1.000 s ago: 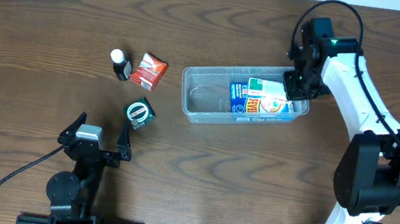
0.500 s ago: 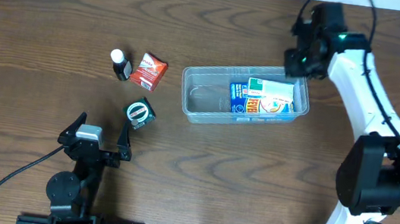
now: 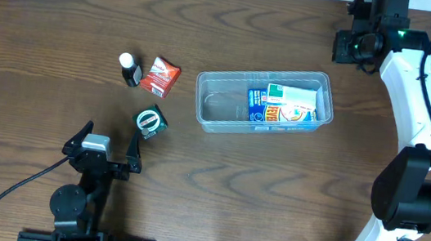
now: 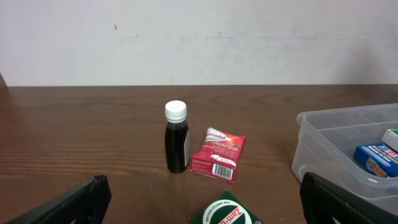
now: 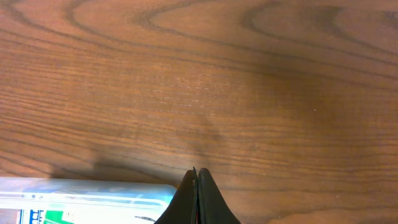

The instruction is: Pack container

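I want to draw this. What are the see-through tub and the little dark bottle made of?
The tub looks like clear glossy plastic: the table's grain shows through it. The bottle may be dark glass or plastic; its shine fits either.

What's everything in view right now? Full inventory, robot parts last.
container: one, clear, table centre
boxes: apparently two, blue-and-white, lying in the container's right half
bottle: one, dark with white cap, upright, left of the container
red packet: one, red, just right of the bottle
green box: one, green with round white label, in front of the left gripper
table: one, brown wood
left gripper: open, empty
right gripper: shut, empty, over bare table beyond the container's far right corner
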You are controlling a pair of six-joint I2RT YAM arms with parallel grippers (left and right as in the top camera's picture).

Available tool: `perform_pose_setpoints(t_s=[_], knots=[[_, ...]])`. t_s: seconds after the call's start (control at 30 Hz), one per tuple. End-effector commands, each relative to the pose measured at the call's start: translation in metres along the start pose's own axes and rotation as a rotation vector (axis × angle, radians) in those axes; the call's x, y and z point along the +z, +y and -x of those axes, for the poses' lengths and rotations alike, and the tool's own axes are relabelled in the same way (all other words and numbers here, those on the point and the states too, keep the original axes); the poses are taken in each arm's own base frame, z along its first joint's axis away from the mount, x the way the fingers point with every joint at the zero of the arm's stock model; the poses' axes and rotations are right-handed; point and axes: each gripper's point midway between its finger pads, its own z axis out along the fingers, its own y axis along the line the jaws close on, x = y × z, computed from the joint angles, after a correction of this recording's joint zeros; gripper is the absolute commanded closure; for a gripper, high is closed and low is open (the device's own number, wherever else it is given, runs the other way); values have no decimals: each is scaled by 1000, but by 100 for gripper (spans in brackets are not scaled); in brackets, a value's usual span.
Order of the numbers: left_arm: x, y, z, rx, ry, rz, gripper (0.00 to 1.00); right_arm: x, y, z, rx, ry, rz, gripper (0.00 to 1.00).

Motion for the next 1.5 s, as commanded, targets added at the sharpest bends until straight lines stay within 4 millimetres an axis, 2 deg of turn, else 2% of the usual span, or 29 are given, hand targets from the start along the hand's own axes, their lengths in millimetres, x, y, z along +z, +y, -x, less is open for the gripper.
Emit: perform_pose_setpoints(t_s=[0.0, 0.17, 0.4, 1.17, 1.23, 1.3, 1.4, 1.43, 1.47], knots=[[1, -1, -15, -14, 44, -9, 2, 11, 7, -2, 3, 16, 16, 99], [1, -1, -15, -13, 44, -9, 2, 28, 15, -13, -7, 61, 30, 99], [1, -1, -15, -14, 44, -9, 2, 29, 39, -17, -32, 75, 128, 99], [1, -1, -15, -14, 44, -9, 2, 18, 41, -77, -42, 320, 140, 99], [1, -1, -15, -14, 44, -9, 2, 18, 40, -77, -50, 319, 140, 99], [1, -1, -15, -14, 44, -9, 2, 22, 34, -67, -70, 276, 123, 99], [1, -1, -15, -14, 44, -9, 2, 27, 11, -43, -65, 180, 41, 97], [1, -1, -15, -14, 44, -9, 2, 28, 5, -37, -55, 155, 26, 94], [1, -1, -15, -14, 44, -9, 2, 28, -5, -31, -25, 131, 7, 83]])
